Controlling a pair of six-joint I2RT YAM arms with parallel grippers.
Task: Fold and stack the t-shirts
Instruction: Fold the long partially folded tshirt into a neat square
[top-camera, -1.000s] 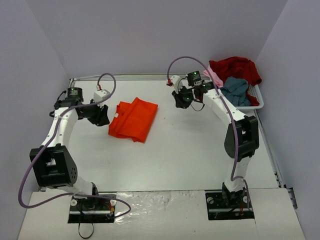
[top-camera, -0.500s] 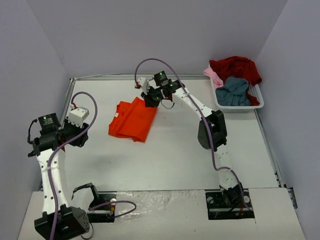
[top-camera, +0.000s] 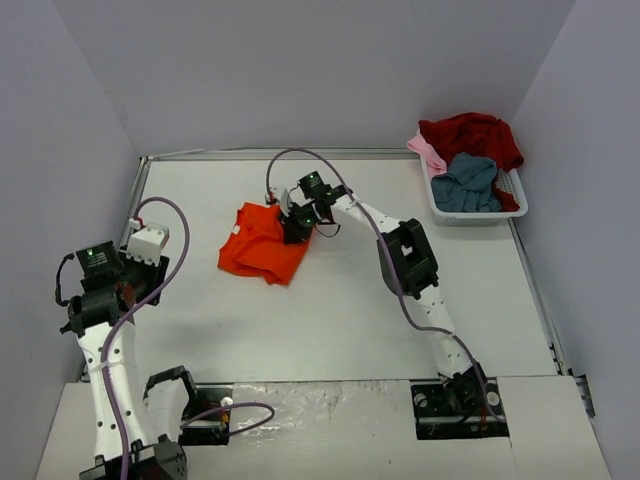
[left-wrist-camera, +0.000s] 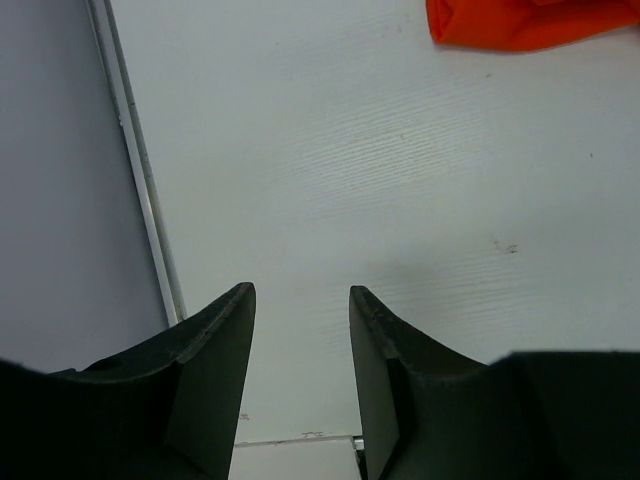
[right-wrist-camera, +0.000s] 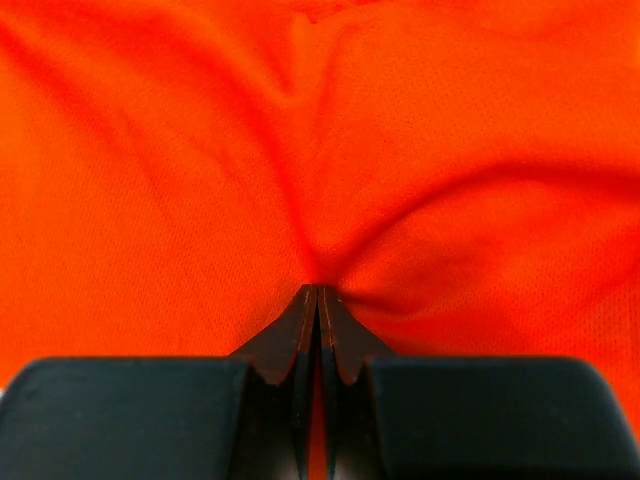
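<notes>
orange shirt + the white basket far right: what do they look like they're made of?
Orange t-shirt: thin knit cloth with a matte finish, maybe cotton or synthetic jersey. A fine mesh-like weave shows up close, and it puckers softly where the right gripper pinches it.
Basket: looks like rigid white moulded plastic with slatted sides. It is too small in view to judge the finish.

We look down on a flat white matte tabletop (top-camera: 330, 320), faintly scuffed, boxed in on three sides by plain pale lilac-grey panels: a back wall (top-camera: 320, 70) beyond its far edge, a left wall (top-camera: 50, 170) and a right wall (top-camera: 600, 150). A thin silver metal rail (left-wrist-camera: 130, 160) runs along the tabletop's left edge, against the wall. At its far right corner we see a white slatted plastic basket (top-camera: 470, 216). A wrinkled glossy white sheet (top-camera: 320, 400) covers its near edge. Light falls soft and even, with only faint shadows.
</notes>
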